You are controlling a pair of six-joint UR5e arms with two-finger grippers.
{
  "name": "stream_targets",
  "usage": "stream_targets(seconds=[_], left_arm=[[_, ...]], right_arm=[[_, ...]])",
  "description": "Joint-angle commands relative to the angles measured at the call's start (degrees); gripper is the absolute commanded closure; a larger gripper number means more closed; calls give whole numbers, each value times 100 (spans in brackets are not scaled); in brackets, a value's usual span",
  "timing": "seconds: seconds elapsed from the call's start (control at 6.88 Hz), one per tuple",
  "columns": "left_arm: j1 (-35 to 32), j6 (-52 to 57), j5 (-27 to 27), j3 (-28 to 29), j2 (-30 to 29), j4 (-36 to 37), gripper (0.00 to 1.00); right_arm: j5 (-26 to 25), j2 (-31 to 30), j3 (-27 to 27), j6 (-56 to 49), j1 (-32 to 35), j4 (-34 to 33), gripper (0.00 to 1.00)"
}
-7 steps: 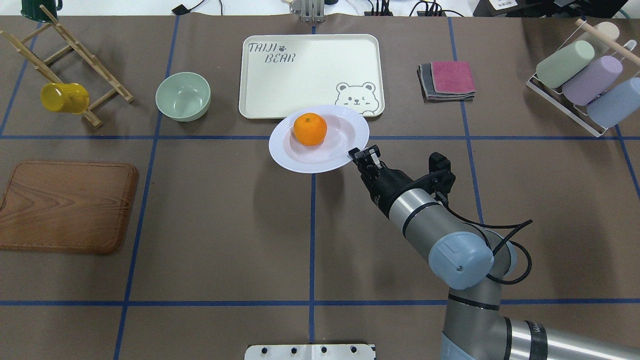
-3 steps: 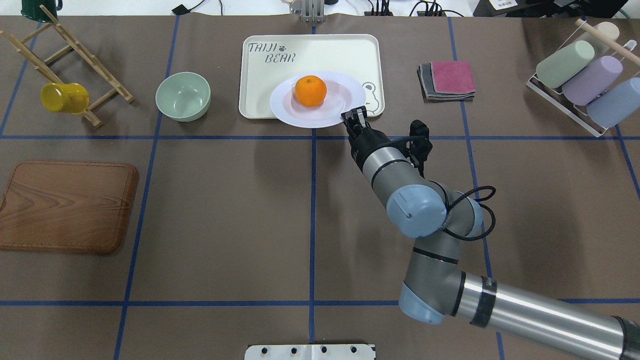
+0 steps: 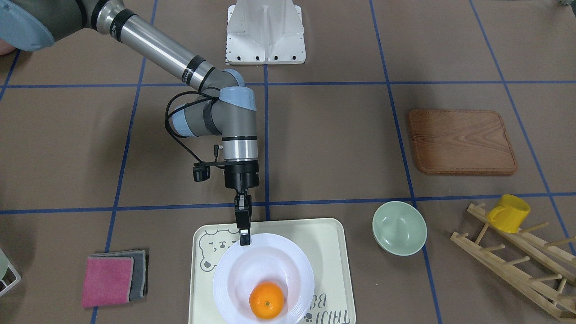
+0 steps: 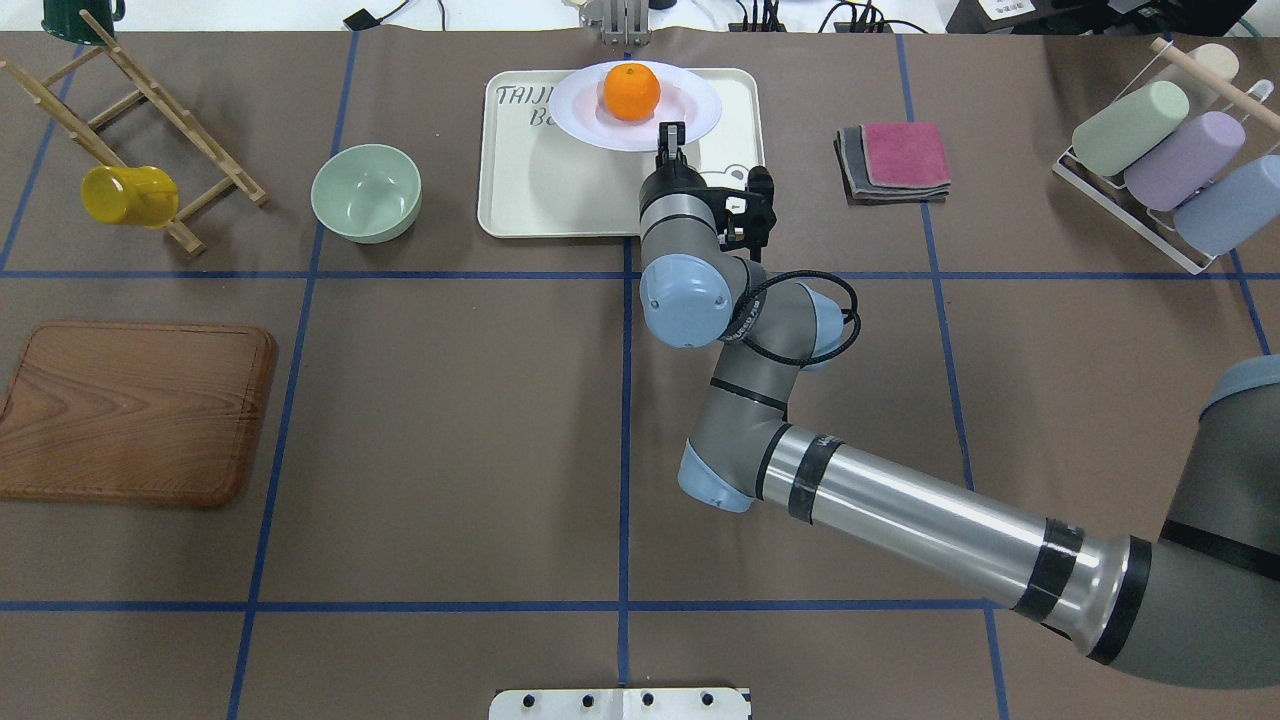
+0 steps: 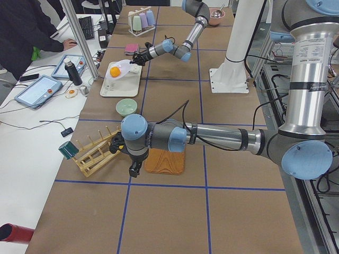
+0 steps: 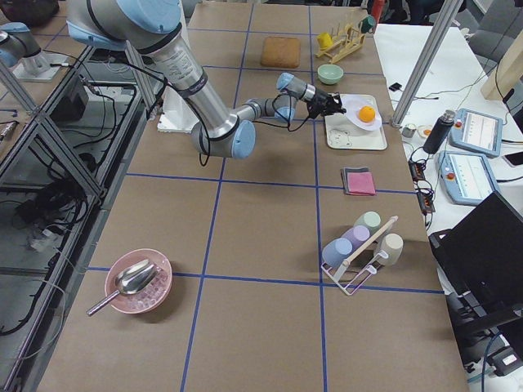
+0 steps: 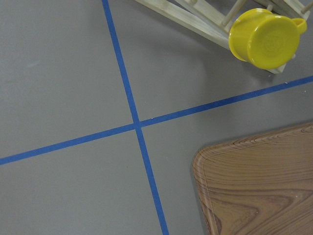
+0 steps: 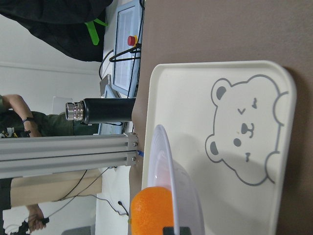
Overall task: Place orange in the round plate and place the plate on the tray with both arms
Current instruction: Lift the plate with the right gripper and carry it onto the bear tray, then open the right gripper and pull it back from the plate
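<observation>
Orange: small round bright-orange fruit (image 4: pixel 631 91); it sits in the sunken centre of the plate, on the side away from the gripper.
Plate: glossy white round deep plate with a ribbed rim (image 4: pixel 585 120); it is carried over the far half of the tray and appears raised clear of the tray surface.
Tray: large pale cream rectangular plastic tray with a grey bear drawing (image 4: pixel 540 195); it lies flat at the far centre of the counter.
Right gripper: black two-finger gripper (image 4: pixel 668 130); it is clenched on the near rim of the plate, with the arm stretched across the counter.
Left gripper: black gripper (image 5: pixel 132 170); it points down just beside the brown wooden board (image 4: pixel 135 410). Cannot tell whether it is released or clenched.
Counter: brown surface with blue tape lines (image 4: pixel 450 450).
Bowl: pale green round bowl (image 4: pixel 366 192); it stands apart from the tray, on the robot's left.
Cloths: folded pink and grey cloths (image 4: pixel 895 160); they lie on the robot's right of the tray.
Mug: yellow mug (image 4: pixel 128 195); it hangs on the wooden peg rack (image 4: pixel 150 110).
</observation>
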Motion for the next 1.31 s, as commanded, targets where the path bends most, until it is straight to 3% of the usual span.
stream_targets(seconds=[0.0, 0.15, 0.29, 0.44, 0.58, 0.73, 0.87, 1.16], left_arm=[[0, 34, 5, -5, 6, -9, 1], [0, 43, 5, -110, 276, -78, 1], [0, -9, 13, -285, 505, -253, 1], [0, -18, 14, -252, 611, -246, 1], [-8, -18, 83, -478, 778, -272, 1], [-8, -697, 310, -576, 849, -238, 1], [-8, -1156, 338, -603, 963, -255, 1], [0, -1196, 347, -499, 1105, -238, 1]], right_arm=[[-38, -62, 238, -708, -113, -360, 0], [206, -664, 1217, -1750, -210, -353, 0], [765, -1088, 1949, -2482, -211, -649, 0], [1545, -1222, 2504, -3246, 24, -1461, 0], [2858, -1406, 3188, -4359, 557, -2461, 0], [4011, -1791, 3804, -5519, 1154, -3167, 0], [4910, -2186, 4115, -6609, 1822, -3400, 0], [6713, -3117, 4118, -9593, 3298, -3534, 0]])
